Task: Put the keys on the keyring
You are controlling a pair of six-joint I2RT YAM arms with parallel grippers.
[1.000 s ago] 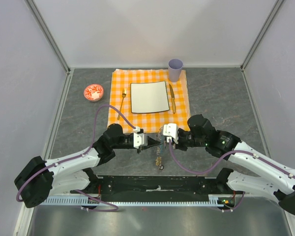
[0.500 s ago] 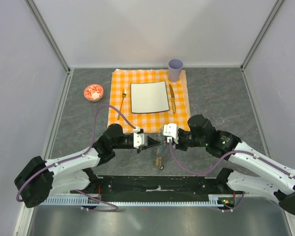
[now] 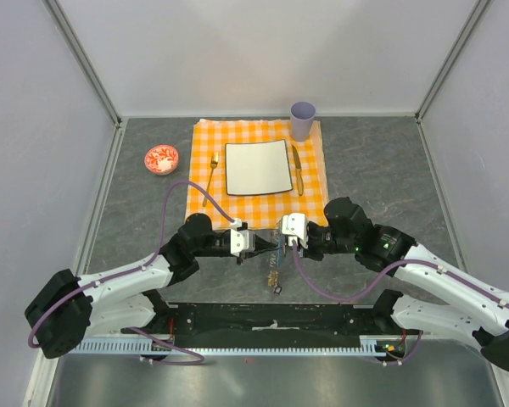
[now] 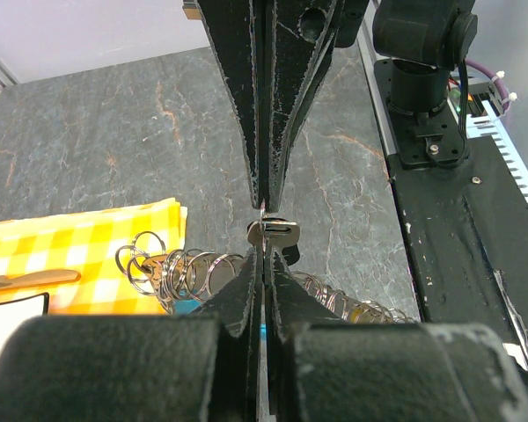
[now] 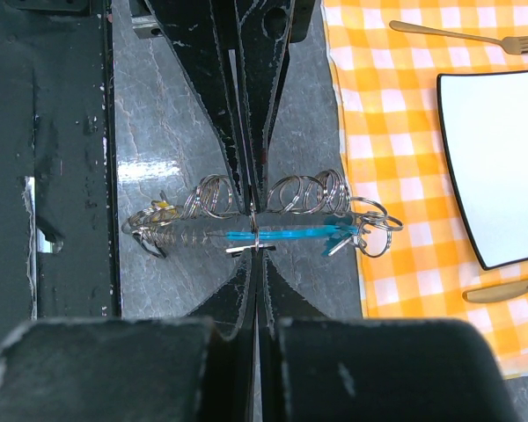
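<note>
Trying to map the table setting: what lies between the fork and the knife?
The white square plate, on the checked cloth, in the top view.

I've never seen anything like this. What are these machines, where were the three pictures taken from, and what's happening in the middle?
These are two robot arms bolted to a table, each ending in a two-finger gripper. One picture looks down from above; the other two come from a camera on each wrist, looking ahead. On the table lies a checked cloth with a plate, fork, knife and cup; a red bowl sits beside it. In the middle the left gripper and right gripper, both shut, meet tip to tip on a keyring with a turquoise tag, seemingly pinching it from opposite sides. Keys sit at one end.
</note>
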